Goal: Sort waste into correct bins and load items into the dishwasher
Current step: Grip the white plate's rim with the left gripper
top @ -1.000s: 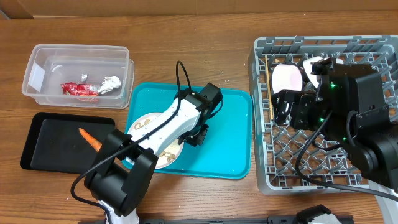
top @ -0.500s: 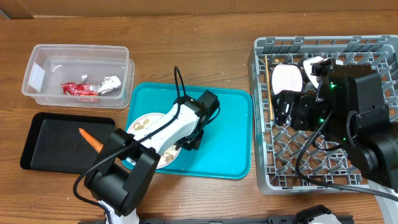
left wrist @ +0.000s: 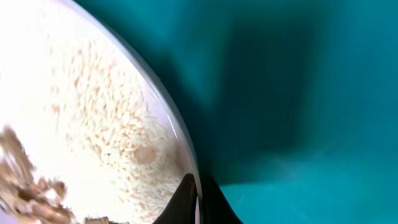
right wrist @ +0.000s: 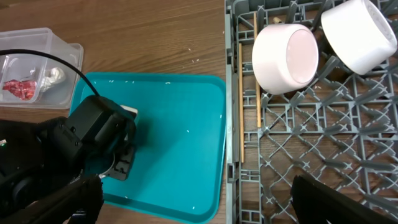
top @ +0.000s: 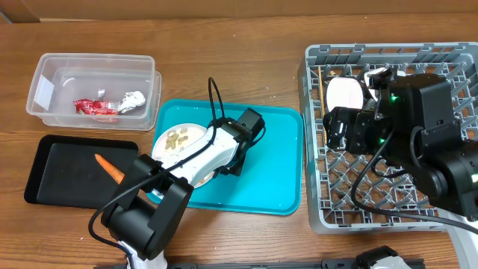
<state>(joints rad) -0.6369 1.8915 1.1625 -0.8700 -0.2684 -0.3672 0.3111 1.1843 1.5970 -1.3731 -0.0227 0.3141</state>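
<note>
A white plate (top: 170, 148) carrying beige food scraps (top: 178, 137) lies on the teal tray (top: 272, 172). My left gripper (top: 226, 163) is shut on its right rim; in the left wrist view the thin rim (left wrist: 186, 146) runs down between the dark fingertips (left wrist: 185, 200). The clear tub (top: 45, 81) holds the red wrapper (top: 95, 107) and foil ball (top: 134, 99). An orange carrot (top: 110, 168) rests in the black tray (top: 60, 179). In the grey rack (top: 314, 194) are a pink bowl (right wrist: 286, 59), a cup (right wrist: 354, 34) and chopsticks (right wrist: 241, 99). My right gripper (top: 337, 127) hovers open over the rack.
Rice grains (left wrist: 112, 124) stick to the plate's surface. The rack's left wall (right wrist: 231, 155) stands close beside the teal tray's right edge. Bare wooden table (top: 246, 60) lies behind the tray and tub.
My left gripper has shut on the plate's rim. The plate has shifted toward the tray's far-left corner, showing more of its face. The right arm has edged slightly left.
</note>
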